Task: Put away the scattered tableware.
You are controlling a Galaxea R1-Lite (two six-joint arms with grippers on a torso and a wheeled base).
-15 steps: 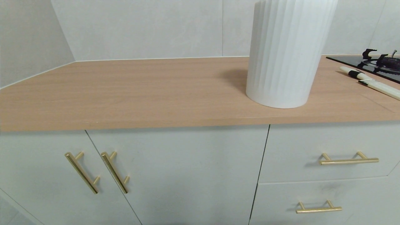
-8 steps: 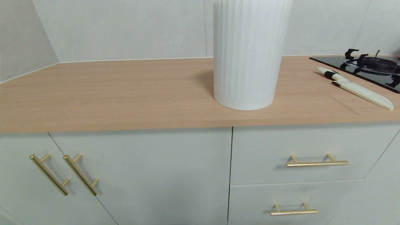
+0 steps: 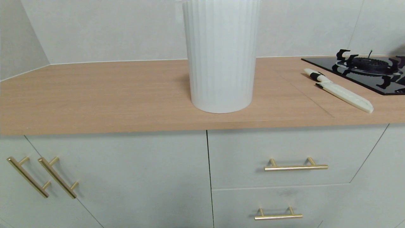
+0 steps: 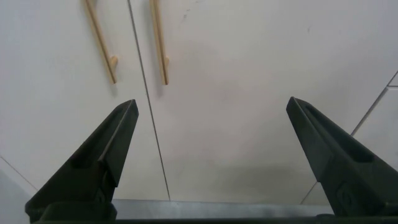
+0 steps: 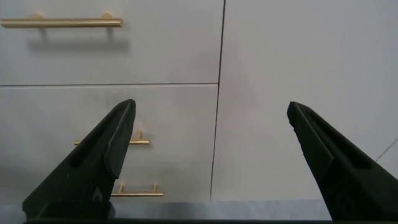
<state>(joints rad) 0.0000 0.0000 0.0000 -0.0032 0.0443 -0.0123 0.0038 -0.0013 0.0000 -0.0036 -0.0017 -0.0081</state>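
A white knife [image 3: 337,90] with a black band on its handle lies on the wooden counter [image 3: 95,98] at the right, beside the stove. A tall white ribbed container [image 3: 221,55] stands near the counter's front edge in the middle. My left gripper [image 4: 211,112] is open and faces the pale cabinet doors with two gold handles [image 4: 158,40]. My right gripper [image 5: 211,115] is open too and faces the drawer fronts with gold handles [image 5: 61,23]. Neither holds anything.
A black glass stove [image 3: 364,71] with a burner grate sits at the counter's far right. Tiled walls close the back and the left. Below the counter are cabinet doors [image 3: 120,177] on the left and two drawers [image 3: 284,158] on the right.
The head camera has swung to the right: container, knife and stove all sit further left in the picture, and the knife now shows whole. Nothing on the counter has moved.
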